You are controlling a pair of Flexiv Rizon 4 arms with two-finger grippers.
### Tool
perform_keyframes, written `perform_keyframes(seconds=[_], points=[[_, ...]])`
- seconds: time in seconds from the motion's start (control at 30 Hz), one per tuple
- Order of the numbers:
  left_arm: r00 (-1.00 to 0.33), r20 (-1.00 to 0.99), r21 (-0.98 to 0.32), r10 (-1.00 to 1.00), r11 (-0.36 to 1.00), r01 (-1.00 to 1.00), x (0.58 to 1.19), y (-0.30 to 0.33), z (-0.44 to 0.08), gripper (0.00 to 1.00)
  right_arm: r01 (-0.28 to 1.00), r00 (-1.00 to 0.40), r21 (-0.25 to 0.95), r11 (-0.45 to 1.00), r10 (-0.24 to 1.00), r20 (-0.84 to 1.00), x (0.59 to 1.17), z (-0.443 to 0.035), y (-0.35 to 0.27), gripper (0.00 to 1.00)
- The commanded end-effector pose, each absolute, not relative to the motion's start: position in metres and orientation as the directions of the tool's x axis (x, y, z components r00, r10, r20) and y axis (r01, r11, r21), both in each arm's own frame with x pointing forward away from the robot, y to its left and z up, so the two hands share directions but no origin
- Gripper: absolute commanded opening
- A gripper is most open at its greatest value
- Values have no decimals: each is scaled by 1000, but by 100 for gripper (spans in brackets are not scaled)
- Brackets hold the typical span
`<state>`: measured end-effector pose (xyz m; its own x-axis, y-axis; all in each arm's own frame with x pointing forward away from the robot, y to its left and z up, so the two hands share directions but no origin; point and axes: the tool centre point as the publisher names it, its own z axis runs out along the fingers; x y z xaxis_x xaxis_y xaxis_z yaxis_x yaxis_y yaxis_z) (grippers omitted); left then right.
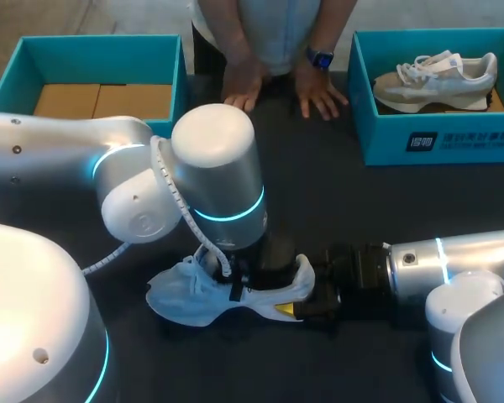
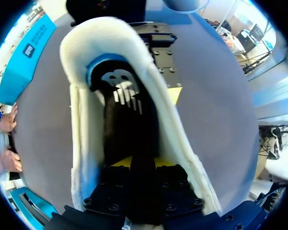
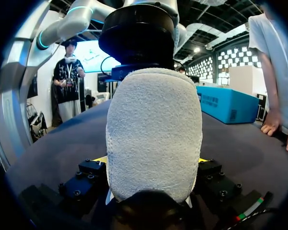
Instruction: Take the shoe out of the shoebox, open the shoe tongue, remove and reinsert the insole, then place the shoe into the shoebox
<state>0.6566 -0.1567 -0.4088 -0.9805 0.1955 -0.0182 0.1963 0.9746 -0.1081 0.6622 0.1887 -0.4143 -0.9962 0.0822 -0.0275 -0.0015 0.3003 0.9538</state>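
At the near middle of the dark worktop [image 1: 353, 201], the pale white-and-blue mesh shoe [image 1: 185, 294] stands on its sole, out of any box, so the first step looks done. The right tool [image 3: 151, 162] is clenched on the shoe's fuzzy heel, a yellow tip at each side, steadying it. The left tool [image 2: 137, 163] stands in the shoe's mouth, over the dark insole with a white logo [image 2: 127, 98], which lies inside along the sole. This tool is nearly closed.

I cannot say whether the insole has been out and back, but I judge the work to be somewhere in the insole step. Boxing the shoe is left to do, likely in the empty teal cardboard shoebox [image 1: 101, 59] at the far left. The far-right teal box [image 1: 454, 138] holds a beige sneaker [image 1: 437, 80]. A person's hands [image 1: 245, 82] rest on the worktop's far edge.
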Motion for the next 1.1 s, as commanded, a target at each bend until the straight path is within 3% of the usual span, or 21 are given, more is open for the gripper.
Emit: perform_keyframes(seconds=[0.03,0.17,0.33,0.57,1.1], points=[[-982,-42,-97,187,977,190,671,-162,-424,20,-2,-996,953,303,82,-28,660,-413,191,0],[-981,-79,-76,178,980,184,675,-162,-426,15,-2,-996,953,303,82,-28,660,-413,191,0],[-981,-110,-59,161,984,168,681,-163,-429,0,-2,-996,953,303,82,-28,660,-413,191,0],[-985,-114,-92,126,986,137,688,-159,-420,0,-2,-996,953,303,82,-28,660,-413,191,0],[-992,64,-339,113,937,85,686,-144,-382,0,-2,-996,953,303,82,-28,660,-413,191,0]])
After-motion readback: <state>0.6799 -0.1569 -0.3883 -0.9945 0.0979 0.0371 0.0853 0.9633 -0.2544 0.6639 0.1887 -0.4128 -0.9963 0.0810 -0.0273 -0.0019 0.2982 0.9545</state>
